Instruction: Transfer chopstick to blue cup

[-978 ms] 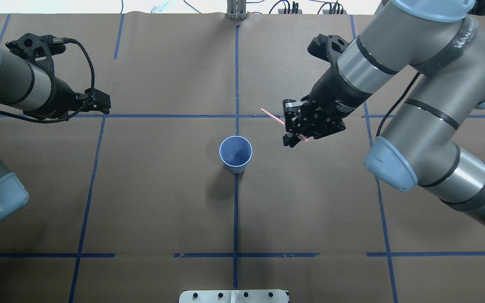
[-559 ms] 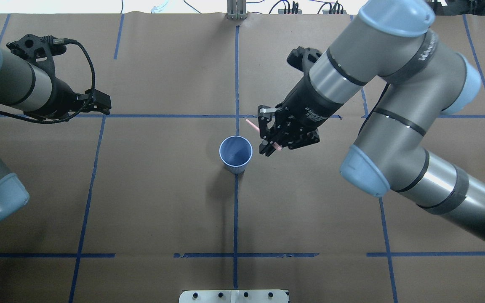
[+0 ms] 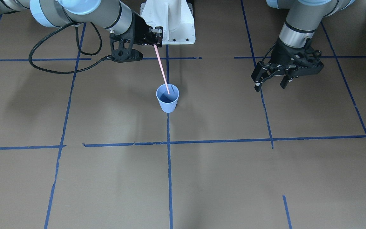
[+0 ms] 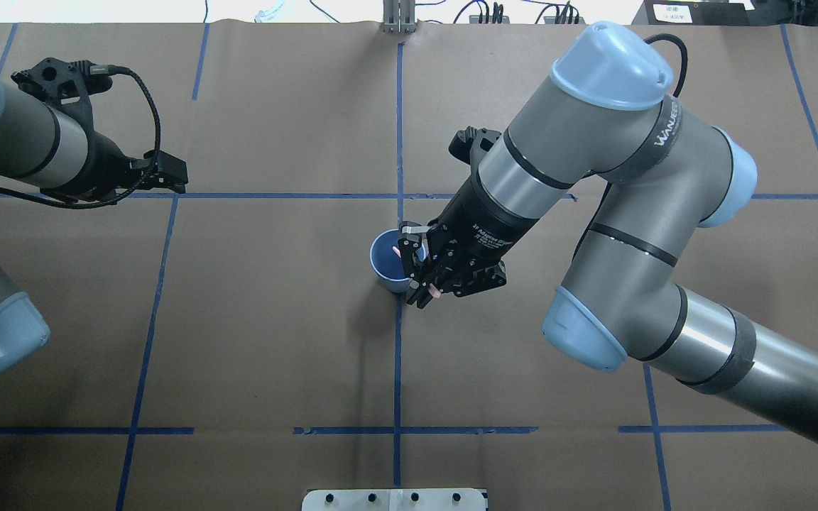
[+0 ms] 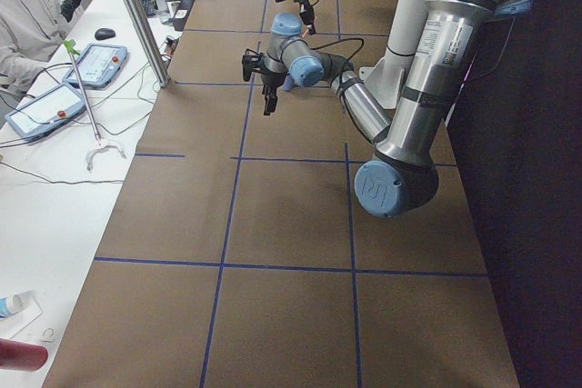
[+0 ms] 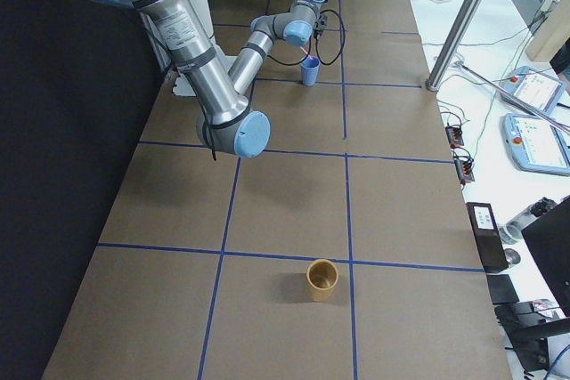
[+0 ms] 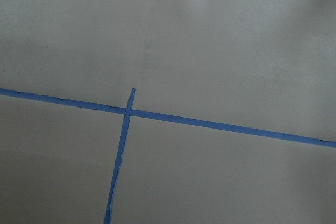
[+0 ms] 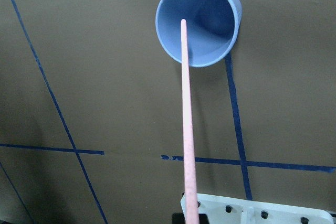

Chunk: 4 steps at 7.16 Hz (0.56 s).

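The light-blue ribbed cup (image 3: 167,99) stands upright at the table's middle on a blue tape line; it also shows in the overhead view (image 4: 383,257) and the right wrist view (image 8: 212,38). My right gripper (image 3: 155,40) is shut on the top of the pale-pink chopstick (image 3: 162,71). The stick hangs steeply tilted, its lower tip within the cup's mouth (image 8: 186,103). From above, the right gripper (image 4: 423,275) covers the cup's right rim. My left gripper (image 3: 270,85) is open and empty, far off to the side above the table.
The white robot base plate (image 3: 170,25) sits behind the cup. A brown cup (image 6: 321,279) stands far along the table at my right end. Blue tape lines grid the brown table cover. An operator and tablets (image 5: 45,106) sit beside the table's far edge.
My right gripper has moved left and nearer with the chopstick, from beside the cup to over it. The stick's tip now lies in the cup's mouth. The left arm has not moved.
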Available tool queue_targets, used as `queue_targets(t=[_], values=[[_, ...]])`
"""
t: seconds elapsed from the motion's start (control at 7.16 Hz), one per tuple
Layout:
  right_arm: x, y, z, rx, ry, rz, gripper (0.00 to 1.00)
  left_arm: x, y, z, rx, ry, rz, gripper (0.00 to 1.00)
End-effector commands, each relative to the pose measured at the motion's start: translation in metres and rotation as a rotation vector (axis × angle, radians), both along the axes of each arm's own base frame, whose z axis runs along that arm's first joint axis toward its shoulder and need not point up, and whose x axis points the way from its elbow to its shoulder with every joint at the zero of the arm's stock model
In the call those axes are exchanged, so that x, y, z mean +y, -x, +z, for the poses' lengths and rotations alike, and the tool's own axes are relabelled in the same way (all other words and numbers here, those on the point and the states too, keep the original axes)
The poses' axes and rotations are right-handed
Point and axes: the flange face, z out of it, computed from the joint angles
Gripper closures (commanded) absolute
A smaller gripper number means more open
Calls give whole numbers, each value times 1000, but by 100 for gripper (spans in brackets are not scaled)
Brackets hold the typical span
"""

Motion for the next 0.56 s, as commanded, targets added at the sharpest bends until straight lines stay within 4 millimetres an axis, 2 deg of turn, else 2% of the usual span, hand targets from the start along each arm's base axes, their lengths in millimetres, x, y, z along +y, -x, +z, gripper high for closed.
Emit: queue_targets(t=[0.0, 0.14, 0.28, 0.42], values=[[-2, 15, 4, 18, 14, -10, 95, 0, 1, -1, 1, 0, -2, 0], [-7, 22, 9, 31, 21, -10, 92, 0, 0, -1, 1, 0, 0, 0], [-11, 26, 9, 37, 25, -8, 86, 1, 2, -1, 3, 1, -4, 0], [-22, 33, 1, 39, 27, 0, 79, 1, 2, -1, 3, 1, -4, 0]])
